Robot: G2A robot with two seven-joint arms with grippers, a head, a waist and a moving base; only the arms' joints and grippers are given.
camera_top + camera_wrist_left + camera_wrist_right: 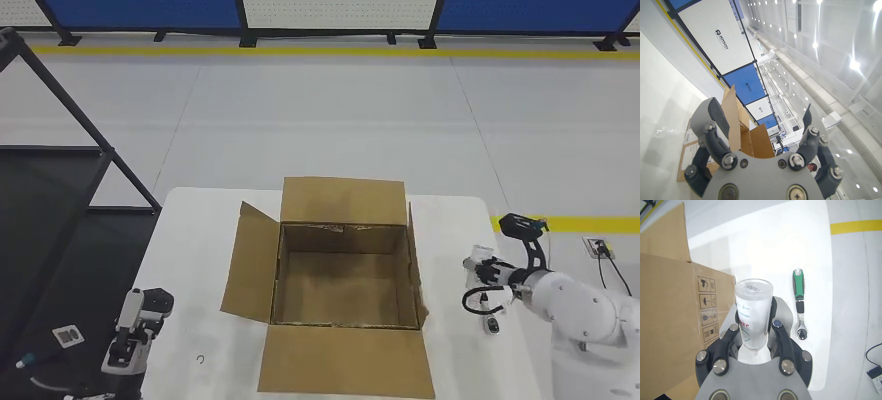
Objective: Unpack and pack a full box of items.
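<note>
Cardboard box (pixel 345 290) set mid counter (pixel 195 250), flaps opened, bare brown floor seen inside

Right pincer (pixel 755 315) closed on clear plastic bottle (pixel 753 296); bottle gripped round body, held over counter just beside box's right wall

Green-handled ratchet wrench (pixel 800 302) laid flat on counter, near bottle but apart from it, on side away from box

Left pincer (pixel 762 111) spread wide, nothing held between pads; positioned at counter's left edge, well apart from box
</note>
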